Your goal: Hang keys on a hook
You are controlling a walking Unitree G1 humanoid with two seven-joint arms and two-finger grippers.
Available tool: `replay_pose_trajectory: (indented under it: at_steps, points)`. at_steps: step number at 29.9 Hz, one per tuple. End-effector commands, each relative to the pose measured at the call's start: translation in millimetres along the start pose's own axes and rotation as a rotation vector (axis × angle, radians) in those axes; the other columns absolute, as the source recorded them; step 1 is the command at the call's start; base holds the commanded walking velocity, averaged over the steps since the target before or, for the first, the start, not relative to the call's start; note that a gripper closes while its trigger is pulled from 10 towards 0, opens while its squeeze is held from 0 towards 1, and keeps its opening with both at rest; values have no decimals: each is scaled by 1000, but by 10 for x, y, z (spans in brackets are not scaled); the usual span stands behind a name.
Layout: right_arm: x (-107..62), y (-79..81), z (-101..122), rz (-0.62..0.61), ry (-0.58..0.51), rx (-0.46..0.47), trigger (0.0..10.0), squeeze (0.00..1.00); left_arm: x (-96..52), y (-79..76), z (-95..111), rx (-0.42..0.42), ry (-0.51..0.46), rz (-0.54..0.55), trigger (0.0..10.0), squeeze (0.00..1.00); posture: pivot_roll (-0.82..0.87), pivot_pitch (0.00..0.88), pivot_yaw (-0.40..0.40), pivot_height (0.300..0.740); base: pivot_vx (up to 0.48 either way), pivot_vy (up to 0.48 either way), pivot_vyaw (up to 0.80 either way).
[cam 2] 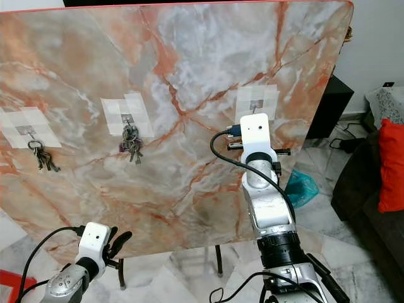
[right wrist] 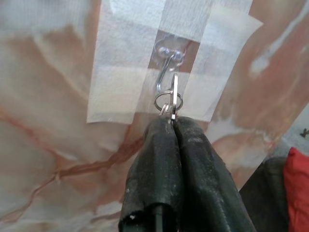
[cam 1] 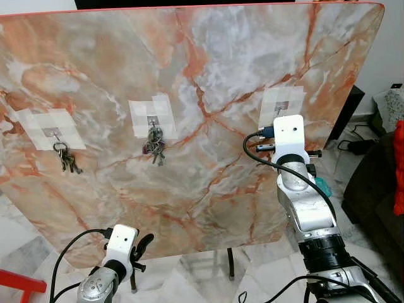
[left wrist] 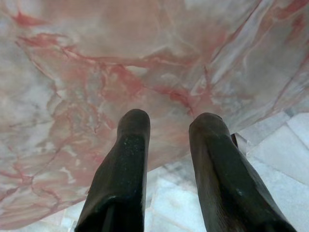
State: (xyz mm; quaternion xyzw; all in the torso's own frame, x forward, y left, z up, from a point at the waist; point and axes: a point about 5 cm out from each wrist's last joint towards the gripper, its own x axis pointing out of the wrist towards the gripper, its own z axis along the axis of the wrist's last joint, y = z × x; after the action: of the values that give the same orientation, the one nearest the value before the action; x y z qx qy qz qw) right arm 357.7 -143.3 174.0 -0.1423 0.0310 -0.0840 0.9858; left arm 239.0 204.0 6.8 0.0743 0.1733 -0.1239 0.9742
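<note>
Up ahead in the left eye view, a marble board (cam 1: 208, 126) stands nearly upright with three taped hooks; two already carry key bunches, one on the left hook (cam 1: 67, 158) and one on the middle hook (cam 1: 155, 145). The right arm is raised to the third taped patch (cam 1: 282, 107), likely because that hook is the free one, while the left claw (cam 1: 140, 247) hangs low near the board's bottom edge. Seen from the left wrist view, that claw's fingers (left wrist: 123, 169) stand apart with nothing between them, idle. Closer in, the right wrist view shows the right claw (right wrist: 173, 126) pinched tight on the keys (right wrist: 172, 99), whose ring is lifted right up against the wire hook (right wrist: 166, 67); whether it is threaded on cannot be told.
</note>
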Motion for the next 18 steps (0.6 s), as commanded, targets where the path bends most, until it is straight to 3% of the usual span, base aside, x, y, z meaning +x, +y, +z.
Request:
replay_pose_trajectory:
  at_steps: [1,18]
  points:
    - [31,-17,78,2,-20,-8,10000,0,0,8,9,7,8,-8,10000,0,37,0,-7,740,0,0,0]
    - [20,-6,57,14,-11,-10,10000,0,-1,-7,12,4,6,-14,10000,0,36,0,-7,740,0,0,0]
